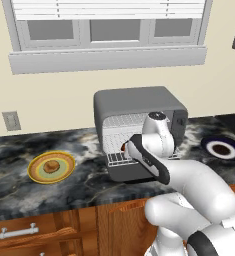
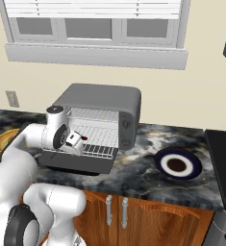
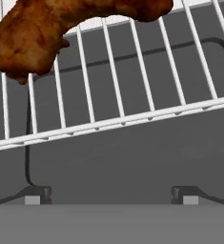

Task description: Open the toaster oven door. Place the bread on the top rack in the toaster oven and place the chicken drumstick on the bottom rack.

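Arm reaching into toaster oven [image 2: 102, 103], gripper [image 2: 81, 139] spread wide, chicken drumstick [image 3: 61, 28] on rack

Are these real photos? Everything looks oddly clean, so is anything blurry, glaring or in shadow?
They are rendered, not photographed. Left base view: flat, even light, and the toaster oven casts just a soft shadow on the counter. Right base view: no glare on the dark plate; edges slightly jagged. Hand view: the chicken drumstick on the rack looks soft-textured up close, without bright highlights.
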